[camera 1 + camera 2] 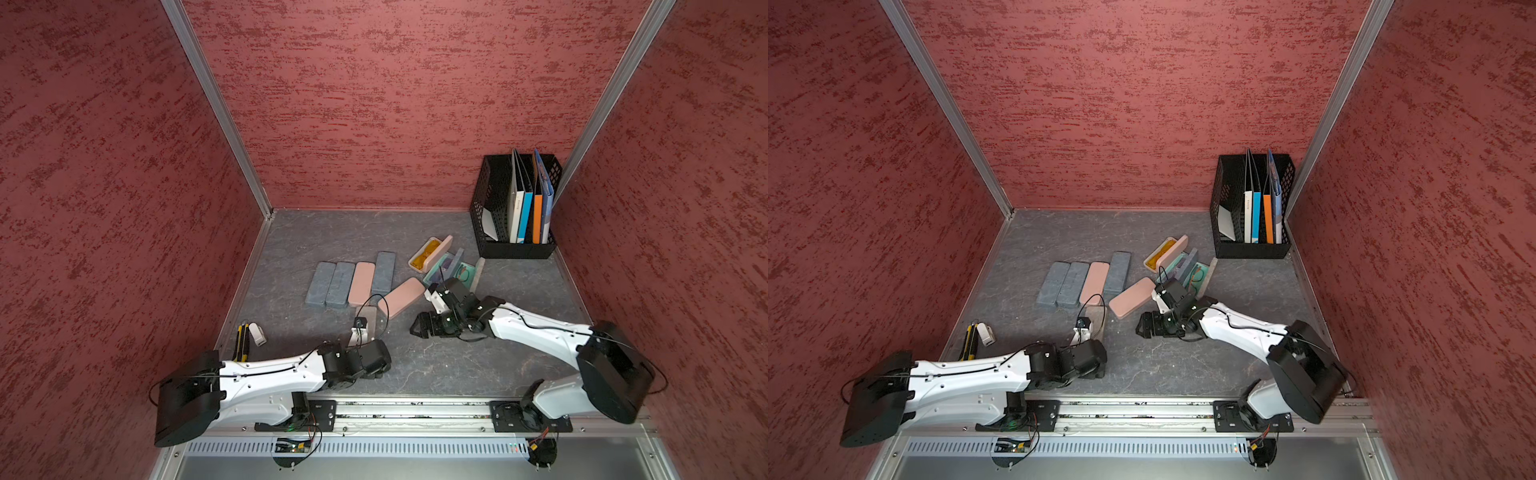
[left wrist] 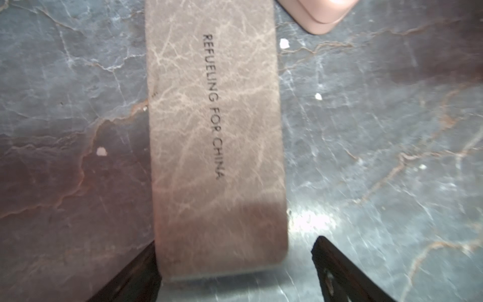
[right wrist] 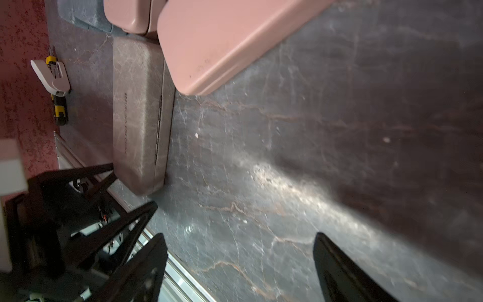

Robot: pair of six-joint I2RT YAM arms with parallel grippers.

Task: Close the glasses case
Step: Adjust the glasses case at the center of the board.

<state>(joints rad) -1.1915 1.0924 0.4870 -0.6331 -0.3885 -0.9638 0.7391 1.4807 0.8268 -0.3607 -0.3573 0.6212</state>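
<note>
A brown leather glasses case (image 2: 217, 130) printed "REFUELING FOR CHINA" lies flat on the table, lid down, with its seam showing along one side (image 3: 159, 123). In both top views it is partly hidden under my left wrist (image 1: 371, 320) (image 1: 1099, 318). My left gripper (image 2: 236, 243) straddles the case's near end, open. One finger (image 2: 146, 266) is against the case's side and the other (image 2: 329, 258) stands apart from it. My right gripper (image 3: 240, 235) (image 1: 422, 326) hovers open over bare table to the right of the case, with nothing between its fingers.
A closed pink case (image 1: 405, 297) lies at an angle just behind the brown one. A row of closed grey and pink cases (image 1: 345, 284) is at the left. Open cases (image 1: 442, 262) lie at the back right by a black file holder (image 1: 517, 208). A yellow utility knife (image 1: 241, 343) is at the left wall.
</note>
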